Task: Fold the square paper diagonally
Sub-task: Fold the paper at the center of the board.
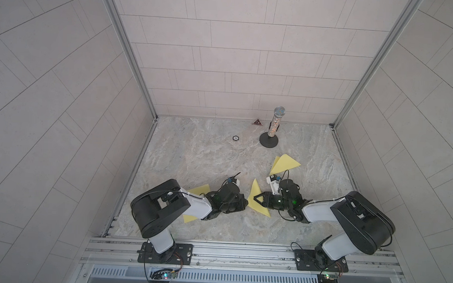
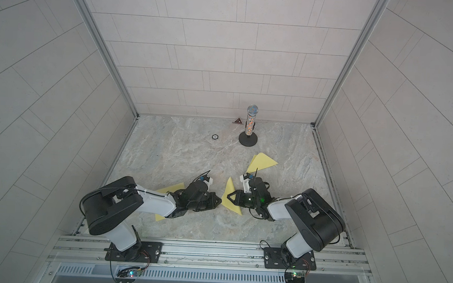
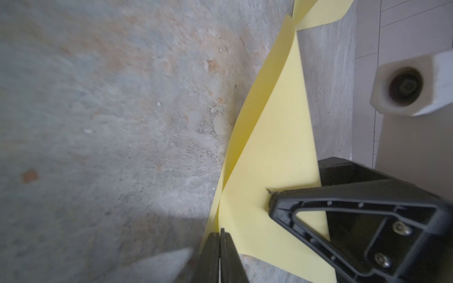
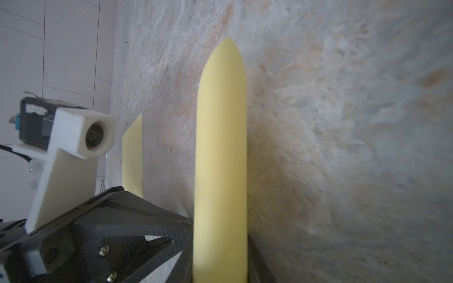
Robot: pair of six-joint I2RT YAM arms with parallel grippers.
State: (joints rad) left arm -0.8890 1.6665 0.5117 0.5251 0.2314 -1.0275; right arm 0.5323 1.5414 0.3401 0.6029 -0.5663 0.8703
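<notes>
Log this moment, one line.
phase: fold in progress | paper: bowed, not flat | left gripper: shut on paper corner | right gripper: shut on paper | other sheet: lying free

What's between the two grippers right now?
Only the yellow paper, half folded: the right gripper pinches it, the left gripper touches its edge. Clearest in the left wrist view.
</notes>
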